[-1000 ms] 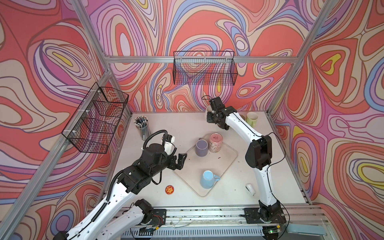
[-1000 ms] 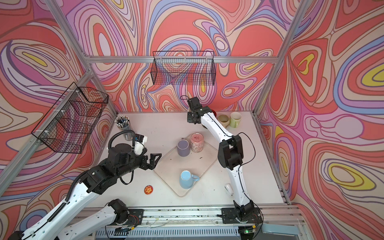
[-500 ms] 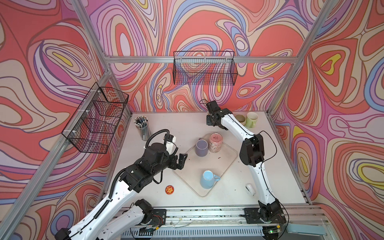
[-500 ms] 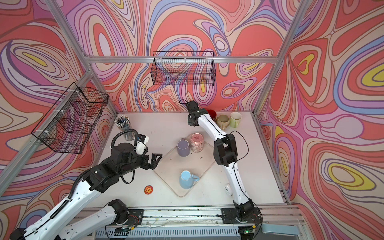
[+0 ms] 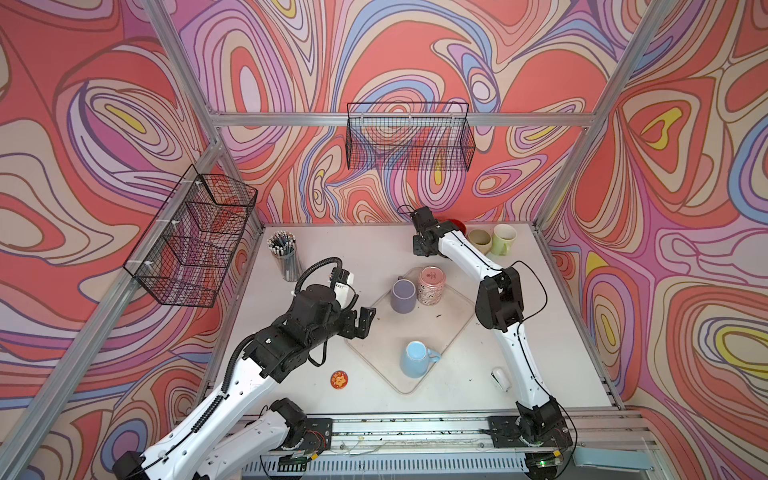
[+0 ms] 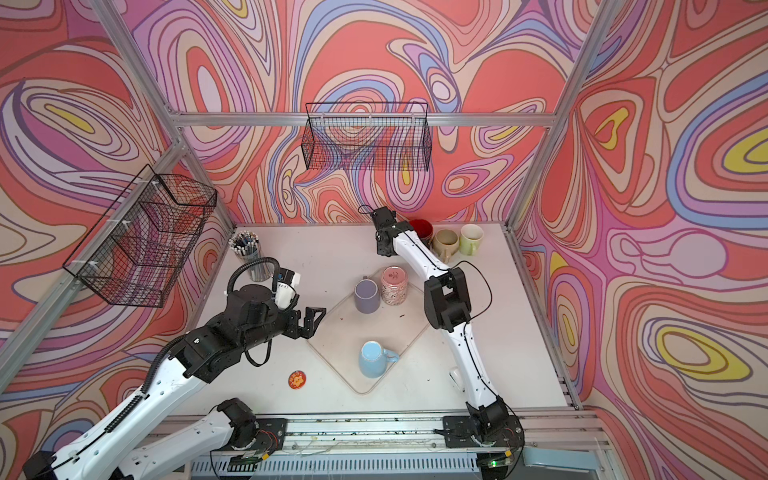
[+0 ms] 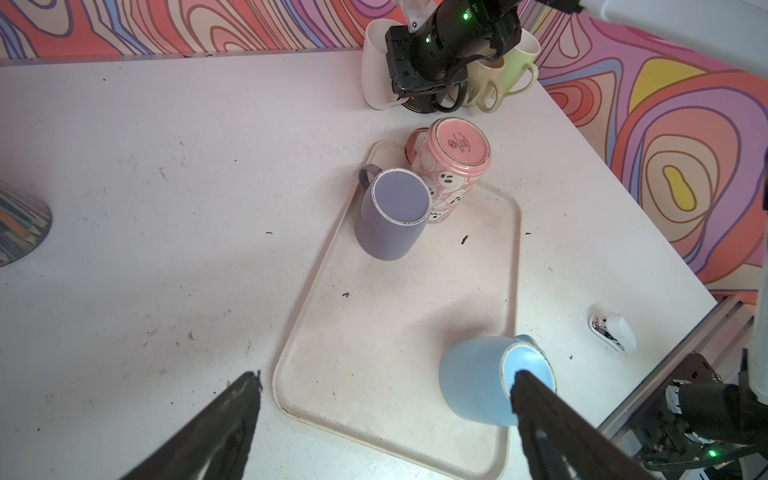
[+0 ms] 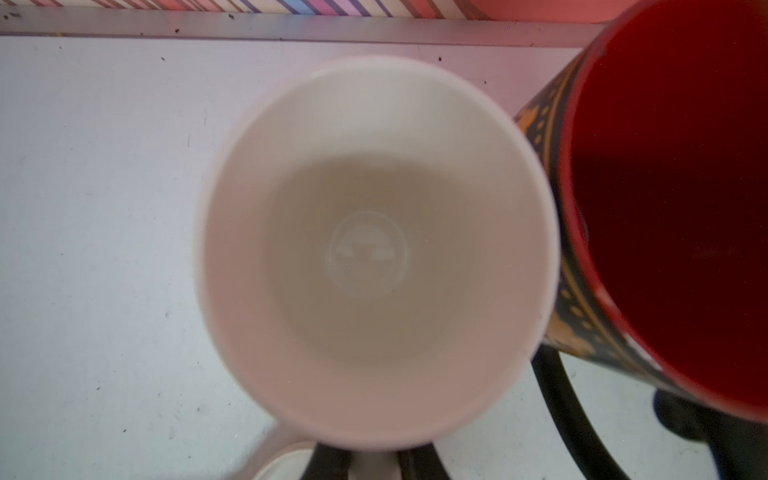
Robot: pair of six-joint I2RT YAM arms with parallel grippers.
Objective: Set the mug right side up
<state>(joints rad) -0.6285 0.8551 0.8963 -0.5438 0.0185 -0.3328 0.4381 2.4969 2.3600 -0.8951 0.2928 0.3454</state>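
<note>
In both top views the left gripper (image 5: 362, 322) hangs wide open at the tray (image 5: 444, 325) edge; right gripper (image 5: 420, 248) points down at the back, jaws hidden. Left wrist: white mug (image 7: 375, 62) stands under the right gripper; purple mug (image 7: 390, 220), pink mug (image 7: 453, 166), blue mug (image 7: 473, 374) upside down on the tray. Right wrist: white mug mouth-up beside the red mug (image 8: 665, 166), jaws pinched on its handle.

On the tray (image 5: 440, 328), left mug (image 5: 402, 296) and right mug (image 5: 430, 285) stand together behind front mug (image 5: 415, 360) (pen holder (image 5: 286, 257) far left)
</note>
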